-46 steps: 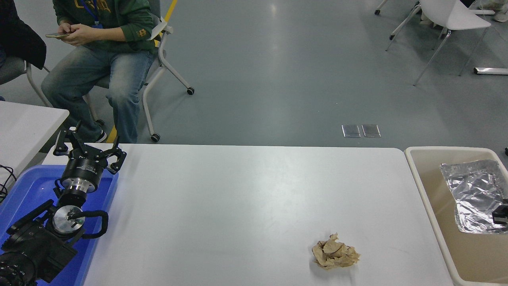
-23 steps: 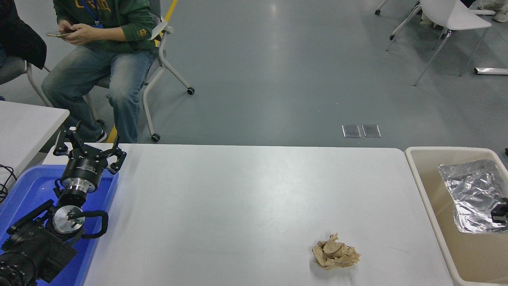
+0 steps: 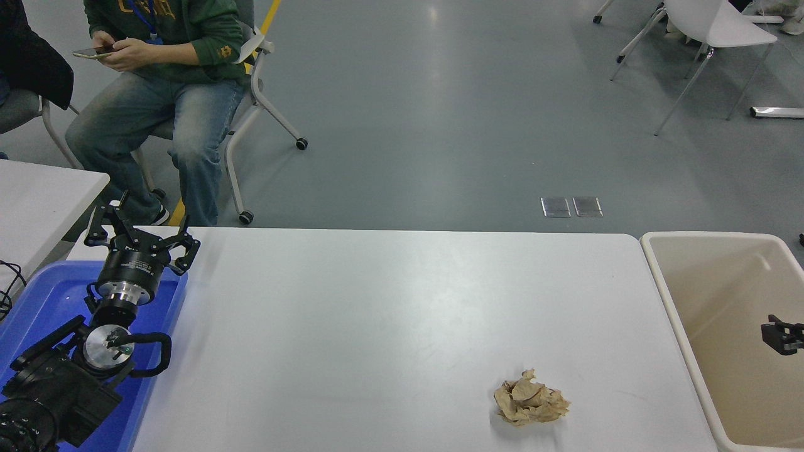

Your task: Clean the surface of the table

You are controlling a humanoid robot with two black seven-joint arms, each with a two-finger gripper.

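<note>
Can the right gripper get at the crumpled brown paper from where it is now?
Probably yes. The right gripper is over the beige tub, and the paper lies alone on the table left of the tub, with only the tub's rim between them.

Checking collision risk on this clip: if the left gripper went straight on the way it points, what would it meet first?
The left gripper points up-picture, away from the camera, past the far left corner of the table surface. The line looks free; further on sits a seated person, depth unclear.
</note>
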